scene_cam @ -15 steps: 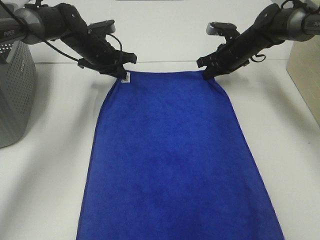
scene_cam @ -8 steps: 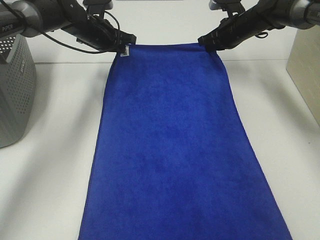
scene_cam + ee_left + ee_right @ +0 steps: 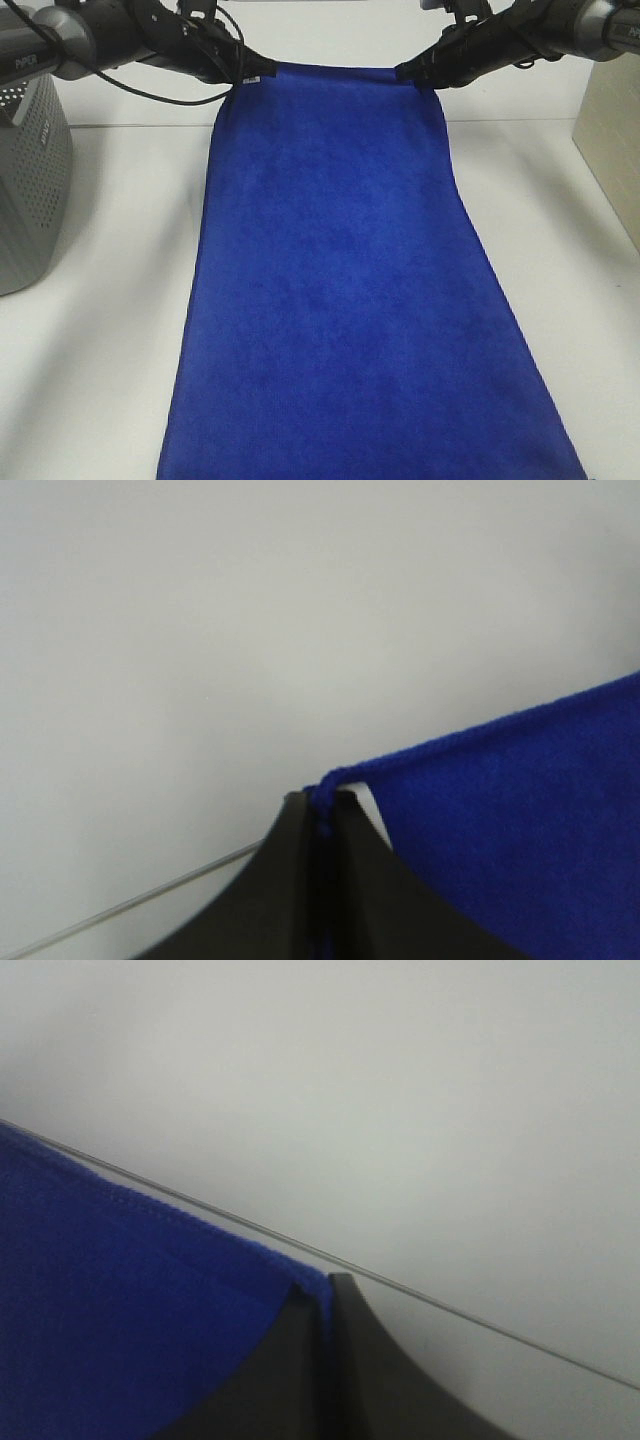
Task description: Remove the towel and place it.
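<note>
Item 1, at 9 o'clock: grey perforated basket, standing on the white bench, well apart from the cloth.

Item 2, at 11 o'clock: left tool, jaws pressed together on the towel's tagged far corner; the wrist view shows the hem nipped between the black jaw tips.

Item 3, centre: the towel, royal-blue plush, small white tag at the left far corner. Far edge held raised and taut between both tools; the body slopes down toward 6 o'clock, where it runs out of view. Judged light, soft and limp: it will sag and swing, holds no shape, and has grippy pile. Best holds are the corners at the hem, as now.

Item 4, at 1 o'clock: right tool, clamped on the other far corner, cloth seen pinched at the tips.

Item 5, at 3 o'clock: pale box edge, beside the bench.
</note>
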Controlling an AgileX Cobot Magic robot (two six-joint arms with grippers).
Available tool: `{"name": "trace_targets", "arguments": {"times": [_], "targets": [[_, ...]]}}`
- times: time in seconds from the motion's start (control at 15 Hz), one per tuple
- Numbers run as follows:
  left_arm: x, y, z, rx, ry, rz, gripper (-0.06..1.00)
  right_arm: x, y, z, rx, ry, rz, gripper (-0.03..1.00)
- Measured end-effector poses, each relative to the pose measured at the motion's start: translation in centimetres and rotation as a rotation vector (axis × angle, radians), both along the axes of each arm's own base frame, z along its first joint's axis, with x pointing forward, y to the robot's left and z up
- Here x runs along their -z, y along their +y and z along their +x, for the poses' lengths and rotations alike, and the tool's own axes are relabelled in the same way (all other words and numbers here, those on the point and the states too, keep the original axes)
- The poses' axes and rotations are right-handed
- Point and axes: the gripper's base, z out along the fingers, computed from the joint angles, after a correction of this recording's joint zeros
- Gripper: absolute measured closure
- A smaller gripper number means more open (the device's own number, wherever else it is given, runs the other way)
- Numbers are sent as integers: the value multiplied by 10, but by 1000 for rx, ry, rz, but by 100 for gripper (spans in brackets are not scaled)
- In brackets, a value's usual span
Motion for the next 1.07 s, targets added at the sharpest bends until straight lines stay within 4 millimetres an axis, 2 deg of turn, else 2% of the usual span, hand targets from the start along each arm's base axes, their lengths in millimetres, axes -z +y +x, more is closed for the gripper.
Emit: {"name": "trace_targets", "arguments": {"times": [0.27,0.53,0.8,0.93,1.07], "targets": [[17,-1,3,1,-18,29,94,7,-1,2,13,-6,-4,95],[20,-3,4,-12,-53,29,94,16,-1,3,20,-2,-9,95],[42,-3,6,-19,-40,40,94,22,-3,6,40,-21,-13,95],[47,-5,6,-21,-48,41,94,23,-2,7,47,-33,-15,95],[47,-4,6,-25,-55,40,94,37,-3,7,53,-14,-18,95]]}}
